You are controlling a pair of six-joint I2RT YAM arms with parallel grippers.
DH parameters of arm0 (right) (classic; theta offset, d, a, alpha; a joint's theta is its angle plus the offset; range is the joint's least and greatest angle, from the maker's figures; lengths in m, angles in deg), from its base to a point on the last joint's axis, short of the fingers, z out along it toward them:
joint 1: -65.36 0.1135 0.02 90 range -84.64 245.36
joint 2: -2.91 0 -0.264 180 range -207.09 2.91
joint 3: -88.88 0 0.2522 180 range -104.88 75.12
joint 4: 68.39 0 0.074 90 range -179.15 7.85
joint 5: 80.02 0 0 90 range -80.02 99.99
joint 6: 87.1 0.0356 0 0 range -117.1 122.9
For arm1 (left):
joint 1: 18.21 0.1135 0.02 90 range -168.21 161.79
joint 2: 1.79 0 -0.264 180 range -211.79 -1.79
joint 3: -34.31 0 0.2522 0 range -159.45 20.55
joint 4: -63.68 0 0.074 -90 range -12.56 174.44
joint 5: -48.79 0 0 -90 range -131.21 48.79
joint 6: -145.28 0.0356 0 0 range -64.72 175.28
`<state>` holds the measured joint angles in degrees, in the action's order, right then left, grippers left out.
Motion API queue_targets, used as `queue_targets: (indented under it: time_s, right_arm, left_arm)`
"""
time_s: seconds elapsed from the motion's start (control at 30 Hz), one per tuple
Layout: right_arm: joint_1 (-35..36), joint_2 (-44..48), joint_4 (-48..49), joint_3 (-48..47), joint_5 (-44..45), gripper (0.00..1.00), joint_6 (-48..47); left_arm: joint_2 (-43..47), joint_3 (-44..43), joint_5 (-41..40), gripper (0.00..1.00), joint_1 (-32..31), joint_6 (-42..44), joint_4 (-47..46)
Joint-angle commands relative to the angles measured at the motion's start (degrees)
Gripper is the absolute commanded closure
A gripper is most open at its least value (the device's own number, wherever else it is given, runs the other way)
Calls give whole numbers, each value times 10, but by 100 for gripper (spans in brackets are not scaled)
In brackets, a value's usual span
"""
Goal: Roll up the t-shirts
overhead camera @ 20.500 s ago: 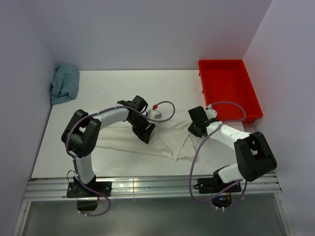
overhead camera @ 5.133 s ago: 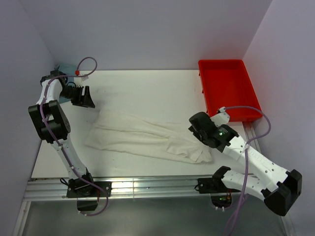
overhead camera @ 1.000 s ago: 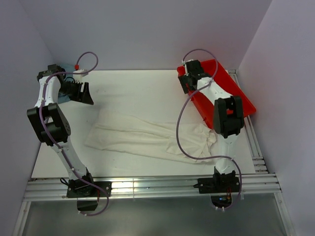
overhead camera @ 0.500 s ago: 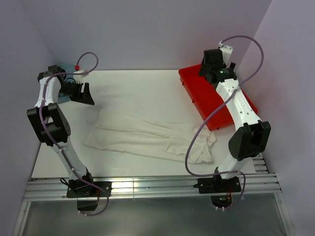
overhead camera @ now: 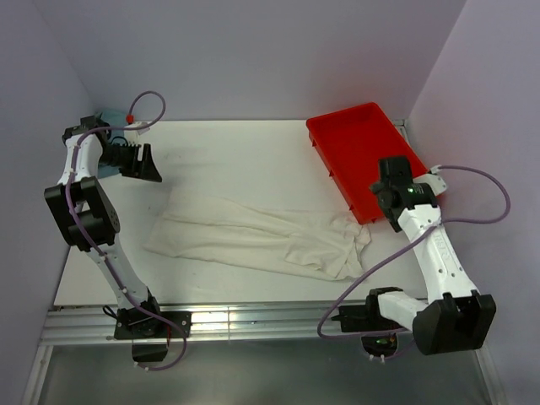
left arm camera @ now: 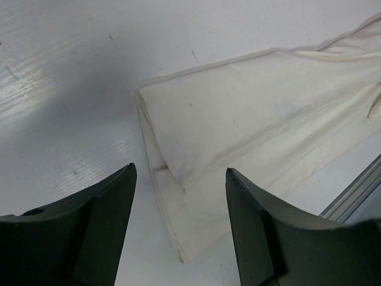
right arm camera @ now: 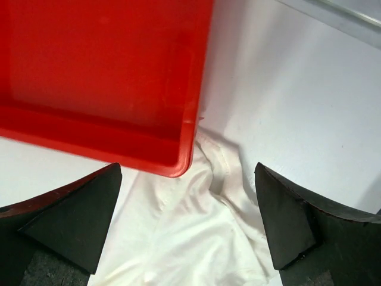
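A cream-white t-shirt (overhead camera: 253,240) lies on the table, folded into a long wrinkled strip. Its right end reaches the near corner of the red tray (overhead camera: 354,143), which sits askew. My left gripper (overhead camera: 143,164) is open at the far left, apart from the shirt. In the left wrist view the left gripper (left arm camera: 180,168) has nothing between its fingers, with the shirt's folded end (left arm camera: 250,113) below. My right gripper (overhead camera: 386,211) is open above the tray's near corner. The right wrist view shows that gripper (right arm camera: 187,166) empty, over the tray (right arm camera: 101,71) and the shirt (right arm camera: 196,238).
A crumpled blue-green cloth (overhead camera: 110,120) sits in the far left corner, mostly behind the left arm. Walls close the table on the left, back and right. A metal rail (overhead camera: 253,316) runs along the near edge.
The right arm swung from the tray's far end back to its near right corner, and the tray shifted slightly. The left arm and the shirt stayed put over the last second.
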<state>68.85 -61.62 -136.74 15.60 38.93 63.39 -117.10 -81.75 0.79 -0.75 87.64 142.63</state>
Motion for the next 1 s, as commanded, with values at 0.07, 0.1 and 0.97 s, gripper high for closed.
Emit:
queue_targets:
  time_s: [0.07, 0.1, 0.97]
  right_arm:
    - [-55, 0, -37, 27, -2, 0, 111]
    - [-63, -3, -23, 32, -6, 0, 110]
    - [-183, -321, 160, -98, -134, 100, -120]
  left_arm:
    - [30, 0, 37, 33, 1, 13, 2]
    - [29, -3, 38, 33, 0, 14, 5]
    - [24, -23, -8, 33, 4, 4, -4]
